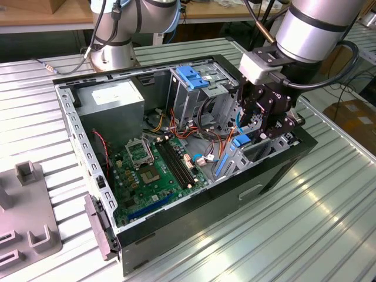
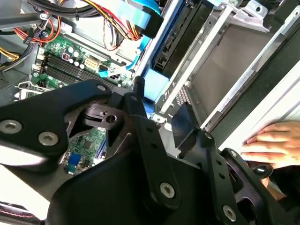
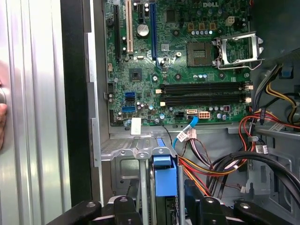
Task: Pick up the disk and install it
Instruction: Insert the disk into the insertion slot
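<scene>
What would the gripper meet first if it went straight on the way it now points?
Most likely the disk: its blue rail sits directly ahead of the gripper, inside the metal bay. How close they are I cannot tell.

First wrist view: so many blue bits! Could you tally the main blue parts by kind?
Long blue card slot: 1
Small blue sockets: 2
Light blue cable: 1
Blue disk rail: 1
Total: 5
</scene>
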Tool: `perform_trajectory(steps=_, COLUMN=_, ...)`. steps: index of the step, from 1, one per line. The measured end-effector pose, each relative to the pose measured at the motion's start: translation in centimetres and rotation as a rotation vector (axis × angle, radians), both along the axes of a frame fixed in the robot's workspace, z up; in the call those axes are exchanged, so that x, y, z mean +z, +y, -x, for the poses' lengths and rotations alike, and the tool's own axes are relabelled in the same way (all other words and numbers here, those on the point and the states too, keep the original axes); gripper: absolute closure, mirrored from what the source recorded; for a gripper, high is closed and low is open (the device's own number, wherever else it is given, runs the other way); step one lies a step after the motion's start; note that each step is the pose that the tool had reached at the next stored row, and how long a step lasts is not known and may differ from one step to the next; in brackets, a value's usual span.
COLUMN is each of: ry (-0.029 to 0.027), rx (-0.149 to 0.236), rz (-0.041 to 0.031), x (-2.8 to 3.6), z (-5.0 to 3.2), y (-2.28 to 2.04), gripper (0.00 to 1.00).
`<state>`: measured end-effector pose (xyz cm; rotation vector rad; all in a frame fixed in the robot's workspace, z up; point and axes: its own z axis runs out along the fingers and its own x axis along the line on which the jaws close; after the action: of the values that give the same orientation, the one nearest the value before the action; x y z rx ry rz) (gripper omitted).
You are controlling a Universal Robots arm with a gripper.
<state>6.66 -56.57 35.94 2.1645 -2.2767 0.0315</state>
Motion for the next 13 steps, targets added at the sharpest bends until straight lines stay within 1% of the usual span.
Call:
perform_trajectory(steps=2, ry=0.0, rx=0.0, rz=0.0001, x=0.0, z=0.0, y=0.0, gripper=0.51)
perform_trajectory(steps=5, ry=0.0, rx=0.0, rz=0.0001, x=0.0, z=0.0, y=0.0, gripper=0.7)
perform_trajectory(steps=6, ry=0.0, rx=0.0, rz=0.0, x=-0.01, z=-0.01, y=0.0, gripper=0.82)
perform_trajectory(steps=7, ry=0.0, rx=0.0, rz=0.0, x=-0.01, z=-0.01, y=0.0, gripper=0.88)
perform_trajectory(steps=13, ry=0.0, rx=0.0, rz=0.0, x=-0.01, z=-0.02, y=0.0, gripper=0.9)
